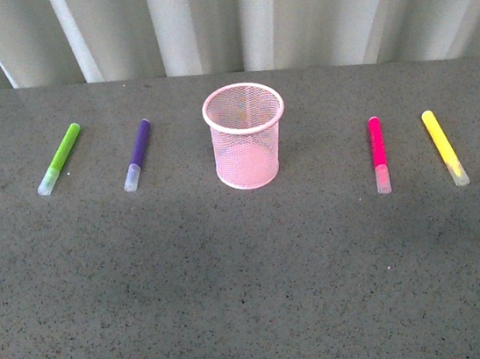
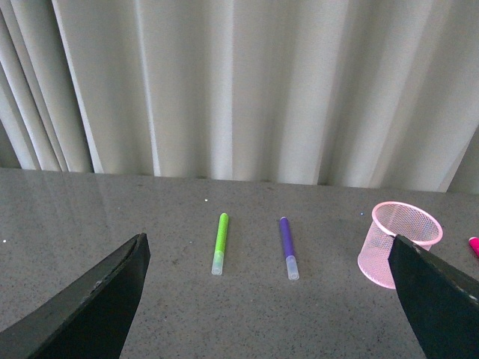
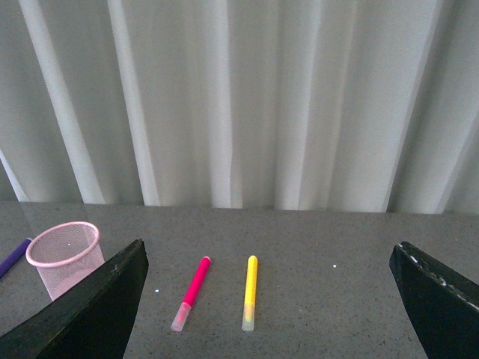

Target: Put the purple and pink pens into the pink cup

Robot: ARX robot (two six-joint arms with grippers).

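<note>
Two pens matter here, and both lie flat on the bench (image 1: 256,301), one on either side of the upright pink cup (image 1: 248,156), which looks empty. The purple pen (image 1: 137,155) lies to the cup's left, between it and a green marker (image 1: 59,158), so the left arm is the nearer one. The pink pen (image 1: 378,154) lies to the cup's right, just inside a yellow marker (image 1: 445,147), on the right arm's side. Each pen's long axis runs roughly away from the robot, clear cap toward it; the purple one leans slightly. The left claw (image 2: 266,238) is spread wide and holds nothing, with the purple pen ahead of it, between the lines of its fingers. The right claw (image 3: 271,242) is equally wide and empty, with the pink pen ahead, toward its cup-side finger. Each opening appears to span its pen's barrel crosswise, so a reach forward and down should suit.
</note>
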